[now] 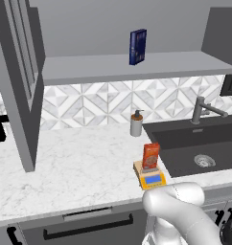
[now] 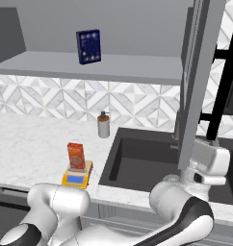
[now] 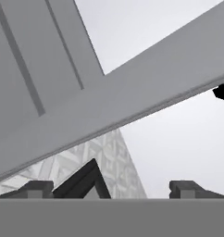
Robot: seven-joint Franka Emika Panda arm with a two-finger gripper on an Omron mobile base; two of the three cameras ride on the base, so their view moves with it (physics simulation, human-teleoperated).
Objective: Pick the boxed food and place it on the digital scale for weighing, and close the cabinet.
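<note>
1. The boxed food [image 1: 151,156] is standing upright on the digital scale [image 1: 153,179], right at the worktop [image 1: 75,167] edge, just at 9 o'clock of the dark sink [image 1: 199,143].
2. The cabinet [image 2: 198,81] door is swung open (black bar handle [image 2: 223,81] sticking out), and the arm's hand is up against its lower edge.
3. The claw [image 3: 111,187] is spread wide, nothing between the tips, with the door panel right in front.
4. A dark blue box [image 1: 137,46] sits on the shelf and a soap dispenser [image 1: 136,124] by the backsplash.
</note>
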